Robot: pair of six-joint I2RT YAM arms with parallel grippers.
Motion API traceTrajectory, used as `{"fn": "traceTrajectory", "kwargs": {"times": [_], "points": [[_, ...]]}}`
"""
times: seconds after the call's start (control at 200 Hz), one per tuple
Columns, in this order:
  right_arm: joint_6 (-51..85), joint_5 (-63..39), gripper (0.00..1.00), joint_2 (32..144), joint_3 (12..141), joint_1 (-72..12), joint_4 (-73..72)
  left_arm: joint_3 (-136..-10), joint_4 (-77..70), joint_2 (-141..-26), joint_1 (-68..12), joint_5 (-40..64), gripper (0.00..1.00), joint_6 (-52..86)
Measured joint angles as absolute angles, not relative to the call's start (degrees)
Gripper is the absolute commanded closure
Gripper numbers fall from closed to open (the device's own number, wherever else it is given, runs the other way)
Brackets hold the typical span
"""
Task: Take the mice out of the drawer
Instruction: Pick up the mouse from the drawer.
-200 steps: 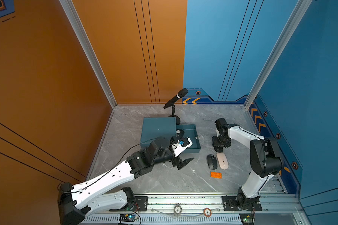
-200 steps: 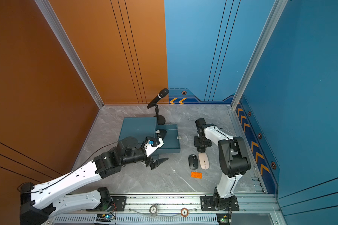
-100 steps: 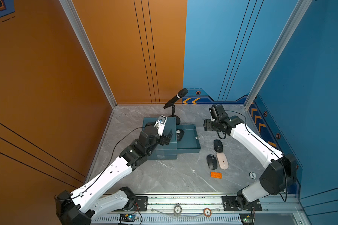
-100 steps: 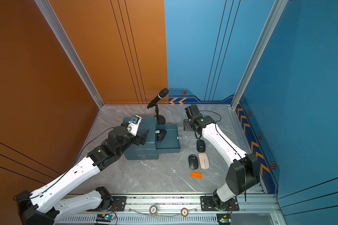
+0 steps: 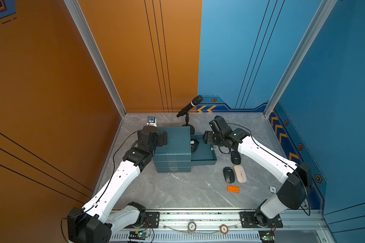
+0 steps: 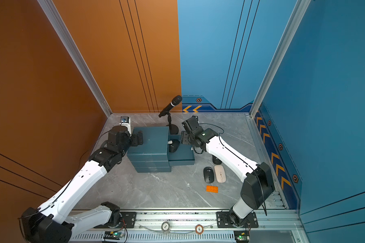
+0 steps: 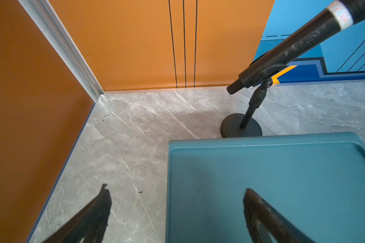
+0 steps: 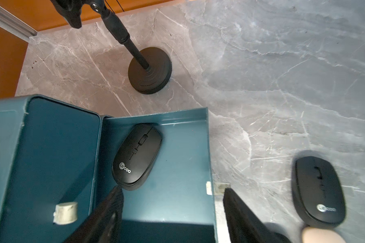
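The grey marble table (image 5: 177, 189) carries a teal cabinet (image 5: 173, 143) near its far edge, left of centre, with one drawer (image 5: 202, 163) pulled out toward the right edge.

Both arms have shifted within the last second. The left arm, which then reached toward the open drawer from the near side, has drawn back to the cabinet's far left corner. The left gripper (image 7: 176, 189) hangs there with its fingers spread wide and nothing between them, one over the cabinet top and one over bare table. The right arm, folded low over the table a second ago, has stretched out. The right gripper (image 8: 173, 189) is now above the drawer's outer end, released and empty.

A second ago two mice lay on the table, right of centre toward the near edge: a black mouse (image 5: 228, 174) just beside a pink mouse (image 5: 240, 173). A third mouse (image 5: 235, 157), also black, now lies just beyond them, near the drawer's corner. The drawer mouse (image 8: 137, 155) rests against the drawer's far wall, close to the cabinet.

The right arm seems to have finished one delivery and lined up for the next pick. Whether more mice hide inside the cabinet cannot be told.

A small orange plate (image 5: 233, 188) lies nearer the front edge, apart from the mice
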State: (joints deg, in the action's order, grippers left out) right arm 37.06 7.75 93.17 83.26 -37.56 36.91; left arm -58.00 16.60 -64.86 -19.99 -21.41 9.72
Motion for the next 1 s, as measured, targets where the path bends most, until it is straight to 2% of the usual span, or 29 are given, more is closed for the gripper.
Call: {"fn": "traceTrajectory", "kwargs": {"times": [0.29, 0.836, 1.001], "points": [[41.87, 4.01, 0.3, 99.29, 83.33, -38.72, 33.63, -60.51, 18.09, -67.81, -15.29, -13.26, 0.02, 17.54], [43.97, 1.26, 0.28, 104.71, 85.19, -41.93, 31.51, -60.58, 19.14, -69.93, -15.0, -6.76, 0.02, 19.57], [44.99, 1.37, 0.23, 106.74, 85.56, -42.06, 30.81, -60.58, 19.14, -69.93, -15.0, -6.33, 0.02, 19.57]]}}
